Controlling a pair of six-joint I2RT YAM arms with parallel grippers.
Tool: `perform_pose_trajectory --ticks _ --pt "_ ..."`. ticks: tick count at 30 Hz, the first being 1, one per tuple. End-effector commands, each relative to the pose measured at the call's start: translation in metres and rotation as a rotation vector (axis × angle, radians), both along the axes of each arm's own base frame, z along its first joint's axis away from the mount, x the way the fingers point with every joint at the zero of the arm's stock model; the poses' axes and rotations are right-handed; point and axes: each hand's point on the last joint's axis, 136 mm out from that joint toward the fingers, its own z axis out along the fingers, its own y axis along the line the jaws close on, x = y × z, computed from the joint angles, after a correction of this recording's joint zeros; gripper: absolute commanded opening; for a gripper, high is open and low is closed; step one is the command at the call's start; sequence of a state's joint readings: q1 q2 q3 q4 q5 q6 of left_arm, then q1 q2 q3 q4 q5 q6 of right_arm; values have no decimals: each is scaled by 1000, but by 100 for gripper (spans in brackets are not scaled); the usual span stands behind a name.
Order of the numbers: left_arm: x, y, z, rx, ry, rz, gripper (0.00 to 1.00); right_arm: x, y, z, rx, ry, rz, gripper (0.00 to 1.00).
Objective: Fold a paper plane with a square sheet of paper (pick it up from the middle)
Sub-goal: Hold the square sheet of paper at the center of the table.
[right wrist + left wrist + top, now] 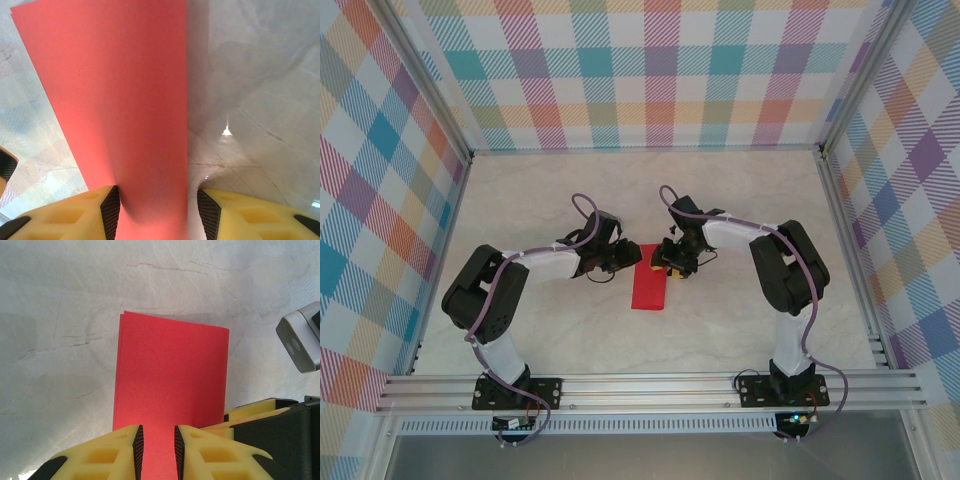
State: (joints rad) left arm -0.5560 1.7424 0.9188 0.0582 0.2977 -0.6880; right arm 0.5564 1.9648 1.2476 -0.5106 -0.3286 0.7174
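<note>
Plaid walls (640, 70) in pastel checks close off three sides of a pale, marble-patterned table (520, 200), with an aluminium rail (650, 385) running across the near edge where both arms are bolted.

At the middle of the table lies the square sheet of paper (648, 288), folded over into a narrow red rectangle with its long side pointing away from the arm bases. Both arms reach inward to its far end. The left gripper (623, 262) sits at the left edge of the sheet and the right gripper (675, 268) at its right edge, close to each other.

In the left wrist view, the sheet (170, 375) lies flat and runs back under the left gripper (156, 432), whose jaws stand a narrow gap apart with red showing between them.

In the right wrist view, the right gripper (159, 200) is spread wider. The sheet (125, 100) fills most of the gap between its jaws, though I cannot tell whether either pad touches it.
</note>
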Motion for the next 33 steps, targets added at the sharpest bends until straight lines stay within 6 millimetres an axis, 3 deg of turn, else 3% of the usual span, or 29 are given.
perform_pose_trajectory --ticks 1,33 --pt "-3 -7 2 -26 1 -21 25 -16 -22 -55 -155 56 19 50" --pt "-9 -19 -23 -51 88 -64 11 -23 -28 -72 -219 76 49 50"
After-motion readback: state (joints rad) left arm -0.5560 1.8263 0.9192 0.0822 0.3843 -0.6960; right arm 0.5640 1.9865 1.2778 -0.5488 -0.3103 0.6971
